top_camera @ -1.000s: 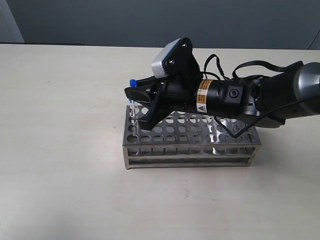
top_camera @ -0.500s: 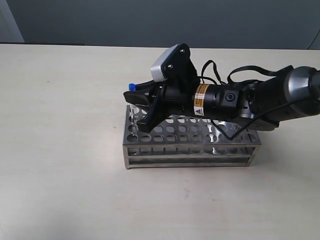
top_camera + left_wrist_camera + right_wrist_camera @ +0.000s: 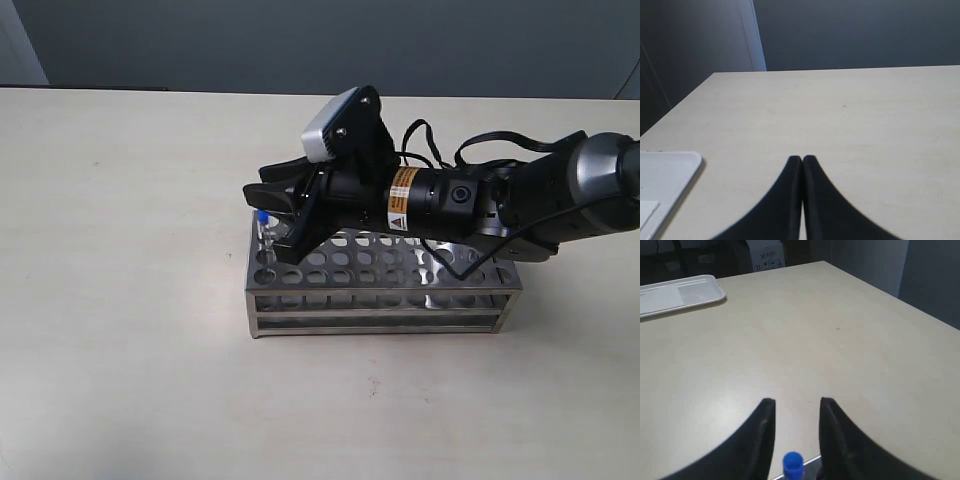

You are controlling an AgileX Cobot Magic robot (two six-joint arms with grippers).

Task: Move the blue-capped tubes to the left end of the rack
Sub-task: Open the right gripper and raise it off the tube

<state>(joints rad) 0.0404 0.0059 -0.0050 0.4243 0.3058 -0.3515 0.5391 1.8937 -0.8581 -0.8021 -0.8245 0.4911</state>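
Right tool (image 3: 797, 401) hangs over the left end of the rack (image 3: 400, 300), jaws parted and gripping nothing. One blue-capped tube (image 3: 793, 463) stands upright in a hole at that end, its cap just below and between the jaws, touching neither. Its long axis is vertical, so I judge the clean way out is straight up. Other tubes may be hidden under the arm. Left tool (image 3: 802, 160) is pinched together, empty, with no rack in its view; the right one is nearer.
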